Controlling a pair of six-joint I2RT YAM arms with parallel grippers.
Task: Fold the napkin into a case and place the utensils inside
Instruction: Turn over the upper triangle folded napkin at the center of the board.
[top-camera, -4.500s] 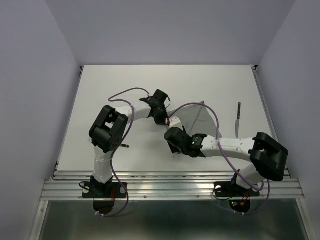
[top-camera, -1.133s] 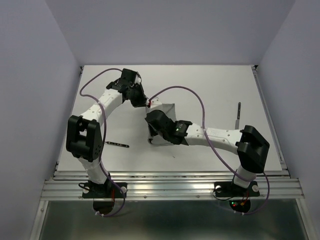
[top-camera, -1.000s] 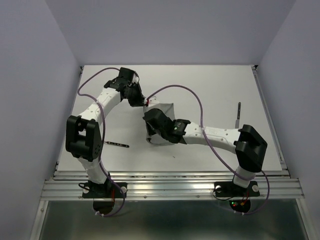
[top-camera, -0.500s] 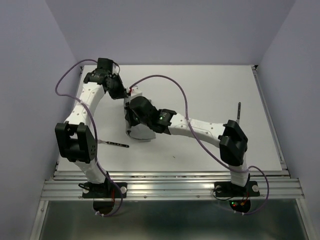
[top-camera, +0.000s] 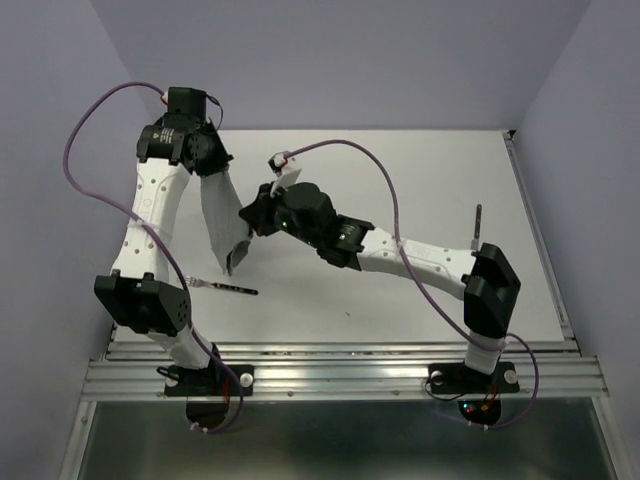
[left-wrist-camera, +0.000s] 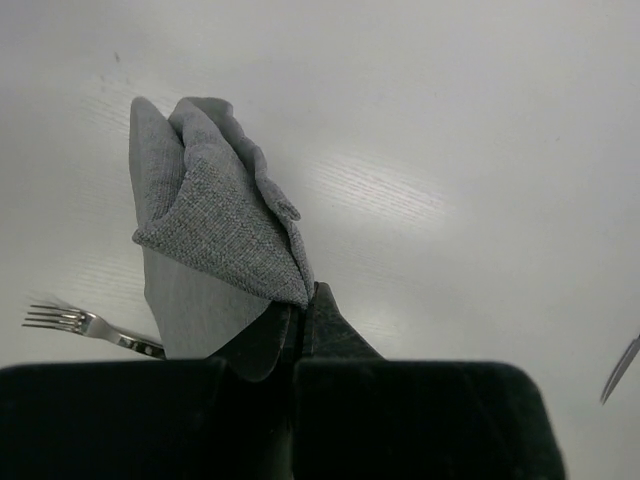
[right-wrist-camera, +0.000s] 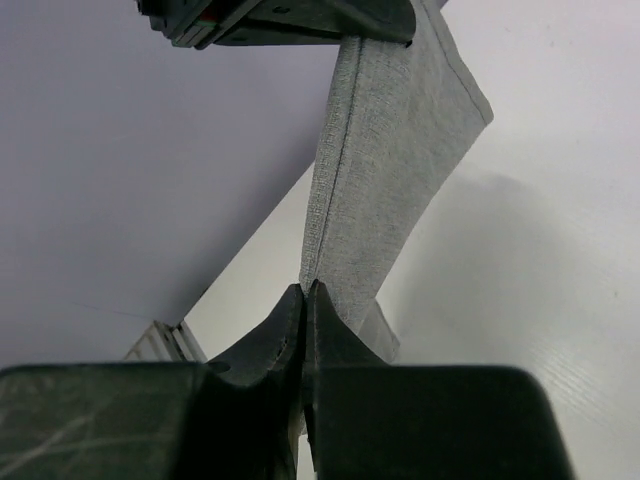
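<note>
**Two robot arms hold a grey napkin up off a white counter**

Two white arms with black joints stand bolted at the near edge of the counter (top-camera: 400, 170), and both reach toward its far left part.

Nearest to the bases, a fork (top-camera: 225, 287) lies flat on the counter's left side, its silver tines pointing left and its dark handle pointing right. On the right side, well apart from everything else, a knife (top-camera: 475, 237) lies flat, running from near to far.

Beyond the fork, the napkin (top-camera: 222, 222) hangs as a long, narrow, folded strip of plain grey cloth. Its lower end comes down just beyond the fork; whether it touches the counter cannot be told.

The right arm (top-camera: 420, 262) stretches across from the right. Its jaws are pressed together on a hemmed edge of the napkin, partway up the strip.

Farthest away, the left arm (top-camera: 150, 215) rises high at the far left corner. Its jaws are clamped together on the napkin's upper end. Seen from the left wrist, the cloth bunches in soft folds below the jaws, with the fork lying beside it on the counter.
</note>
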